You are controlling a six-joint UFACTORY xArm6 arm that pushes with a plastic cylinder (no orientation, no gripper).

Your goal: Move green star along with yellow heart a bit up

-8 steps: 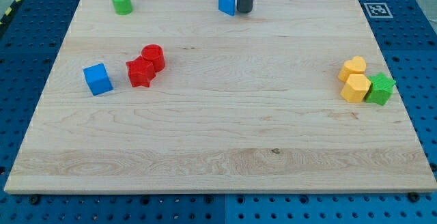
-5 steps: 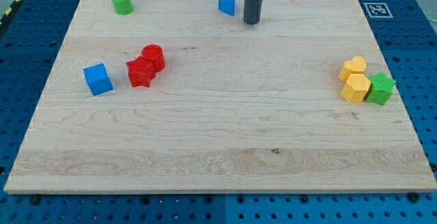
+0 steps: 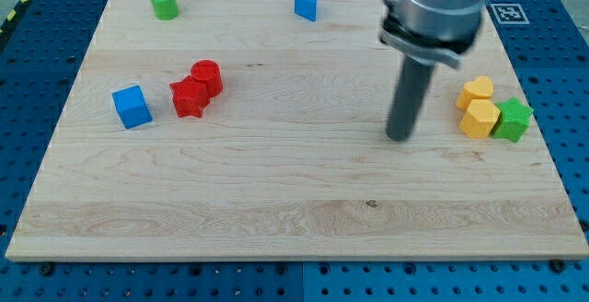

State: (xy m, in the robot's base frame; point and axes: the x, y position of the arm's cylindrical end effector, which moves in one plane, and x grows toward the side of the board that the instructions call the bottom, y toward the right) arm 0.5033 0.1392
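Note:
The green star (image 3: 513, 120) lies near the board's right edge, touching a yellow hexagonal block (image 3: 479, 118) on its left. The yellow heart (image 3: 477, 89) sits just above the hexagonal block, touching it. My tip (image 3: 399, 137) stands on the board to the left of this cluster, roughly level with the hexagonal block's lower edge, a clear gap apart from it. The rod rises from the tip to the arm's grey end at the view's top.
A red star (image 3: 189, 97) and a red cylinder (image 3: 207, 76) touch each other at the left middle. A blue cube (image 3: 132, 106) lies left of them. A green cylinder (image 3: 165, 3) and a blue triangular block (image 3: 306, 4) sit near the top edge.
My tip has moved from beside the blue triangular block at the top down and to the right, to a spot left of the yellow and green cluster. No block has moved.

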